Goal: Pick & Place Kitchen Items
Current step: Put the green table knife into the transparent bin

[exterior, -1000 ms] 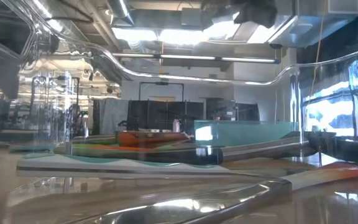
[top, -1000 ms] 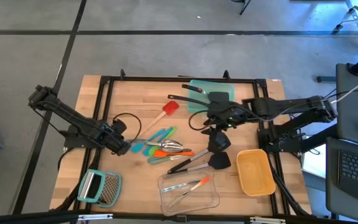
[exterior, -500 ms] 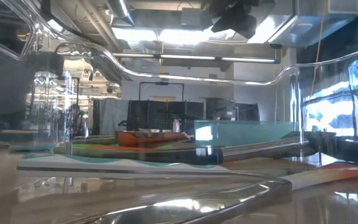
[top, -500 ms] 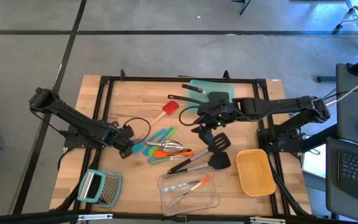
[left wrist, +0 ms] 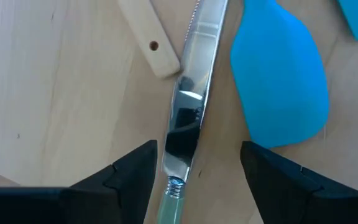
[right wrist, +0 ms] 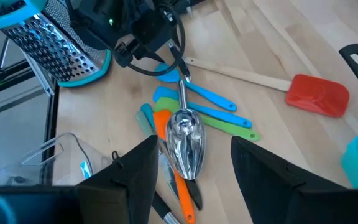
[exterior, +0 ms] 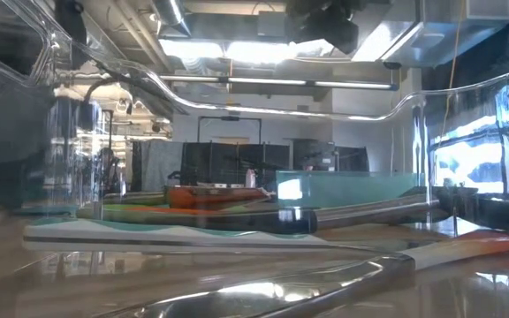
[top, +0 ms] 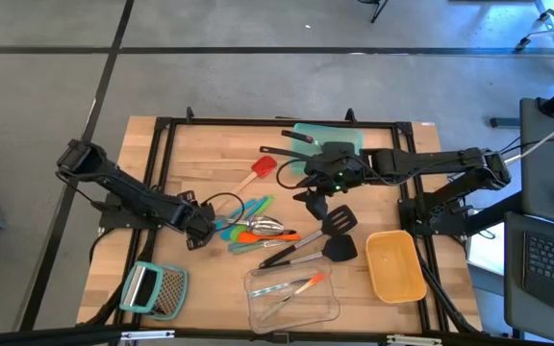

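One black slotted spatula is visible; left gripper [top: 203, 231] and right gripper [top: 317, 201] fingers both released.

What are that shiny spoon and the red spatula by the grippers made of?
The spoon looks like polished metal, probably steel: its bowl gives mirror reflections. The red spatula has a matte, rubbery-looking head, perhaps silicone, on a pale handle with the look of unfinished wood.

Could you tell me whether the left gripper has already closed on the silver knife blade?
No, the left gripper is open, its fingers apart on either side of the silver knife.
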You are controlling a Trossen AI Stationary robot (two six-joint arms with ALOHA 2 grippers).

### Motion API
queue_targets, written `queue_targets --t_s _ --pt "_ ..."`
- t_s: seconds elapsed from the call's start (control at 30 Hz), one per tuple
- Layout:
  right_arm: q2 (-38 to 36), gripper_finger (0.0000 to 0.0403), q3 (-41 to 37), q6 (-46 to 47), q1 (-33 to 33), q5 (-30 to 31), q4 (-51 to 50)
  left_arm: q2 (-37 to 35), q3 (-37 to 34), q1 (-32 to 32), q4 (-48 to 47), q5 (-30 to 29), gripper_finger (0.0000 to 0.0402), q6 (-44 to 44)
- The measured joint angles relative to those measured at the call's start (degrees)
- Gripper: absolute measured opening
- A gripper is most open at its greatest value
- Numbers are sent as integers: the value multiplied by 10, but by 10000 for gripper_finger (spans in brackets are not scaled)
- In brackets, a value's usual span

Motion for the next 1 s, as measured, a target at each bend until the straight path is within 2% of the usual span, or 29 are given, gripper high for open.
queue_targets --t_s 0.17,0.4,1.0 --pt "0 203 0 -7 0 0 0 13 0 4 -2 -13 233 29" --pt "0 203 0 -7 5 0 4 26 2 32 -1 -3 233 64" --pt "0 203 0 -8 9 -5 46 27 2 82 -8 4 233 66"
